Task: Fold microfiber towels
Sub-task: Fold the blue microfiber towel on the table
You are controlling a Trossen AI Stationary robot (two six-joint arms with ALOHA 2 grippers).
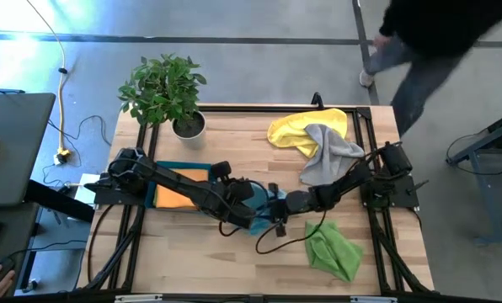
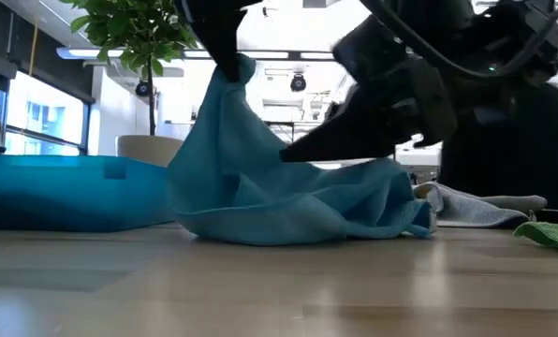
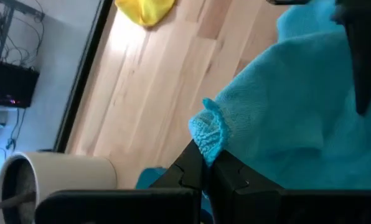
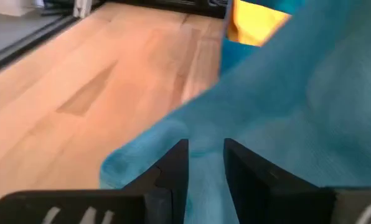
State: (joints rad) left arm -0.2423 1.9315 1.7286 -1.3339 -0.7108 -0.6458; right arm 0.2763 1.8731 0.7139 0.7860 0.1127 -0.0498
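wooden table (image 1: 234, 269) bears towels, teal tray (image 1: 171, 168), potted plant (image 1: 186, 124).

Two dark jointed arms (image 1: 192, 189) seen, black cables looped alongside; fingers (image 4: 173, 171) black, blocky, angular.

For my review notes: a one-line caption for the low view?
Left gripper lifts a corner of the light blue towel off the table while the right gripper reaches in beside it.
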